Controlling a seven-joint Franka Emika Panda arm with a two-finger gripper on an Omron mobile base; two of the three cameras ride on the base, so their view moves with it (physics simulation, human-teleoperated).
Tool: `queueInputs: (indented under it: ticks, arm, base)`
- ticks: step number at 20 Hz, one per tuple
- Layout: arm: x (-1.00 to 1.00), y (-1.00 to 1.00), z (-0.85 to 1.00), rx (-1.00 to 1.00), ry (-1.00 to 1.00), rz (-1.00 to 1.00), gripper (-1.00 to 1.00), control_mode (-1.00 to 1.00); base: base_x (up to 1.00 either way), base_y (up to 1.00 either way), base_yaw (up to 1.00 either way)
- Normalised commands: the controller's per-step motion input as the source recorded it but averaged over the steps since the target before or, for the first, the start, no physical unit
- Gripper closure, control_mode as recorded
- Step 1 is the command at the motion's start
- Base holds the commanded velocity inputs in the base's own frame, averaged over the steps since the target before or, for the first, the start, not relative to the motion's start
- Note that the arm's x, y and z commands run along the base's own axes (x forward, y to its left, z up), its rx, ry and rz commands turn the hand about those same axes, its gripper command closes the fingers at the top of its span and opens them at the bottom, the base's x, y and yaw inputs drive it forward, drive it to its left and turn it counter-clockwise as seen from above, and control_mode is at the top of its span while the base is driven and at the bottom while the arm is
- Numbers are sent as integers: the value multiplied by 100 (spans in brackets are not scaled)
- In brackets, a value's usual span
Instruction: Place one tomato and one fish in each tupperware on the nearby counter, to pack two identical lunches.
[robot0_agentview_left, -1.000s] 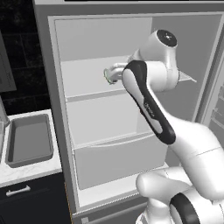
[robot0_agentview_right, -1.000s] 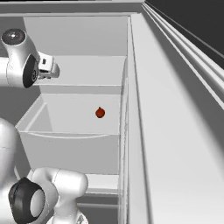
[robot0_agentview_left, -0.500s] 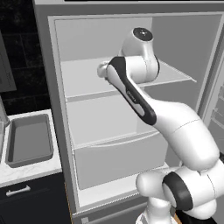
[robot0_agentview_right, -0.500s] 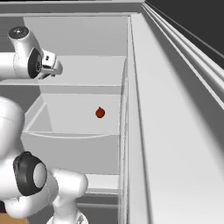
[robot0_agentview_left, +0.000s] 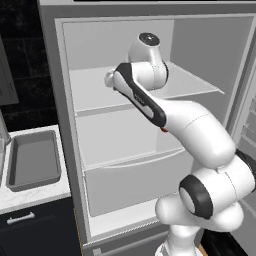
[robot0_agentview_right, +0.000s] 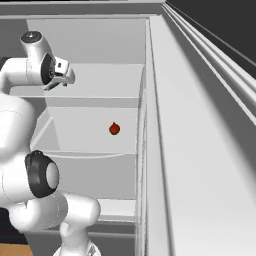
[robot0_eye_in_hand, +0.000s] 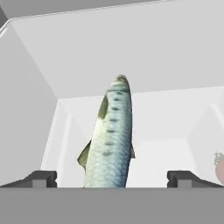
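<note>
A silver-green fish (robot0_eye_in_hand: 110, 148) lies lengthwise on a pale fridge shelf, running away from my hand between the two spread fingertips (robot0_eye_in_hand: 42, 177). My gripper (robot0_eye_in_hand: 111, 178) is open, and neither tip touches the fish. The hand reaches over the upper shelf in both base views, gripper (robot0_agentview_left: 109, 79) and gripper (robot0_agentview_right: 63, 80). One red tomato (robot0_agentview_right: 114, 129) sits on the shelf below; the tomato (robot0_eye_in_hand: 220, 168) also peeks in at the hand view's right edge. A grey tupperware (robot0_agentview_left: 33, 162) rests on the marble counter (robot0_agentview_left: 27, 199) left of the fridge.
The open fridge has side walls (robot0_agentview_left: 67, 125) close around the arm. Its upper shelf (robot0_agentview_left: 95, 97) and a lower drawer front (robot0_agentview_left: 130, 182) bound the working space. Its door (robot0_agentview_right: 200, 150) stands open on the right. Dark drawers (robot0_agentview_left: 35, 230) sit under the counter.
The arm's upper links have swung round and the hand has shifted a little left over the upper shelf. The gripper stayed open. The tomato has not moved.
</note>
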Motion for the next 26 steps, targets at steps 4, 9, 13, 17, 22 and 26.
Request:
queueInputs:
  ticks: [4,9,13,17,22,26]
  arm:
    - [44,23,-22,-2,0,0,-100,-100]
    - [27,2,-36,-1,1,-4,100,-100]
    - [-11,-14,-71,-1,1,-15,100,-100]
    - [-20,-22,-61,0,0,-14,100,-100]
    - [-72,-41,-33,0,-1,-12,100,-100]
    - [-100,-62,0,0,-6,-10,100,-100]
  base:
    - [0,0,0]
    - [0,0,0]
    - [0,0,0]
    - [0,0,0]
    - [0,0,0]
    - [0,0,0]
